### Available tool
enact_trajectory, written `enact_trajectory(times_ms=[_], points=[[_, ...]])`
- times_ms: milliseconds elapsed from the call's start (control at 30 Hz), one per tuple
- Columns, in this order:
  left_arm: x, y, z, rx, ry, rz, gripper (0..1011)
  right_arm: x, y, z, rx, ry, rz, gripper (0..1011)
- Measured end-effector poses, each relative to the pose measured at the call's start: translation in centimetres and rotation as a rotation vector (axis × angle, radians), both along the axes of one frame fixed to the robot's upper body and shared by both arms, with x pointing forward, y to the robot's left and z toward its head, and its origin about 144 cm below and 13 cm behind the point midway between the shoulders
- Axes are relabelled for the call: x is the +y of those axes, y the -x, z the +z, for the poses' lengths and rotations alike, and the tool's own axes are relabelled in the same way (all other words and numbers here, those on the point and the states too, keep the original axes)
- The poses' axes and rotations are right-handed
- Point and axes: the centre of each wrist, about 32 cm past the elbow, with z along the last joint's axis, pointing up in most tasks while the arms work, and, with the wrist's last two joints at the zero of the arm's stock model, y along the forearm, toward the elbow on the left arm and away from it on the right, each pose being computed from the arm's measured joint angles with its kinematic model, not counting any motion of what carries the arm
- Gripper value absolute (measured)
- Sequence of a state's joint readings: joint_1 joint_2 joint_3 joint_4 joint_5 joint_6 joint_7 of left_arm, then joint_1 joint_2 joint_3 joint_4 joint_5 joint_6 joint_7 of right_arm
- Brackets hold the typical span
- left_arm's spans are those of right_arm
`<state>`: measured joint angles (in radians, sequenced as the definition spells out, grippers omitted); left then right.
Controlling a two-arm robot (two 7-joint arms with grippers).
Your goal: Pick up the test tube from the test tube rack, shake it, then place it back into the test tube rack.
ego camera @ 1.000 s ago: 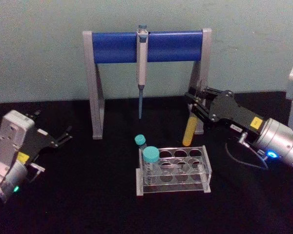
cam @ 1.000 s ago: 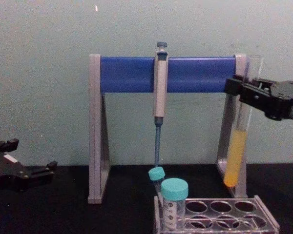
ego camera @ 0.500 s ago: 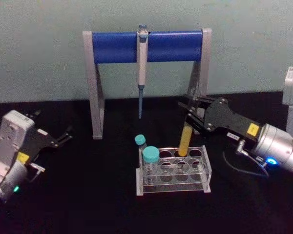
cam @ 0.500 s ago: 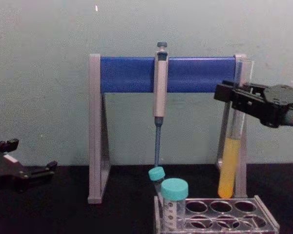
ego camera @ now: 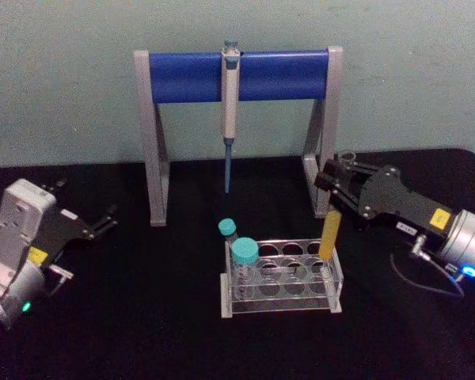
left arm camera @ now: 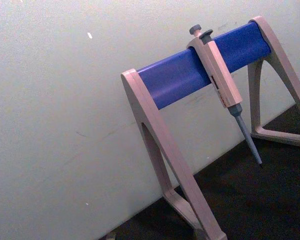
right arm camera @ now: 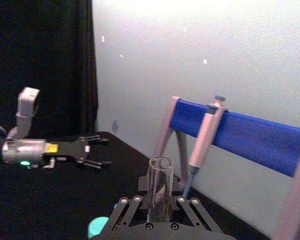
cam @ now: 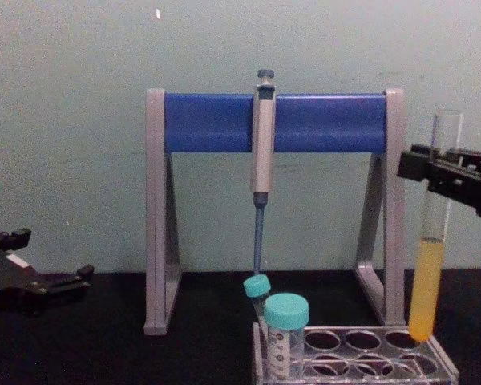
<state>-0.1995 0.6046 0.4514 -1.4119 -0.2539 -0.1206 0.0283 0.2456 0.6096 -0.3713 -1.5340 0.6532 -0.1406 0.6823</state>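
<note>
Reads as clear, glossy glass in the test tube (cam: 427, 269), clear shiny plastic in the test tube rack (ego camera: 279, 288), smooth teal plastic on the screw caps (ego camera: 244, 251), smooth grey-and-blue plastic on the pipette stand (ego camera: 186, 77), matt black casing on the right gripper (ego camera: 338, 190), and dull matt black across the desk (ego camera: 142, 317).

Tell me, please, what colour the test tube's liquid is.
Yellow-orange; the test tube shows best in chest view.

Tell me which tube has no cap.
The tall test tube of yellow-orange liquid, held by the right gripper; both short tubes wear teal caps.
</note>
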Motion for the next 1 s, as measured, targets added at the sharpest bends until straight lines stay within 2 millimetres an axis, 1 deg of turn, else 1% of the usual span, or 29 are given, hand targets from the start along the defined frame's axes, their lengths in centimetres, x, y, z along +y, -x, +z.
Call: enact_trajectory(times_ms=[200,433,900,1000], points=[[0.0,0.0,0.0,0.000,0.000,0.000,1001,-0.7,-0.3,0.0,-0.007,0.004,-0.046,235],[0.0,0.0,0.0,0.000,0.000,0.000,1001,-0.6,-1.2,0.0,-0.014,0.004,-0.071,235],[0.0,0.0,0.0,0.000,0.000,0.000,1001,0.6,-3.3,0.2,-0.013,0.000,-0.043,235],[0.0,0.0,0.0,0.000,0.000,0.000,1001,1.2,-3.7,0.4,-0.011,0.001,-0.022,235]])
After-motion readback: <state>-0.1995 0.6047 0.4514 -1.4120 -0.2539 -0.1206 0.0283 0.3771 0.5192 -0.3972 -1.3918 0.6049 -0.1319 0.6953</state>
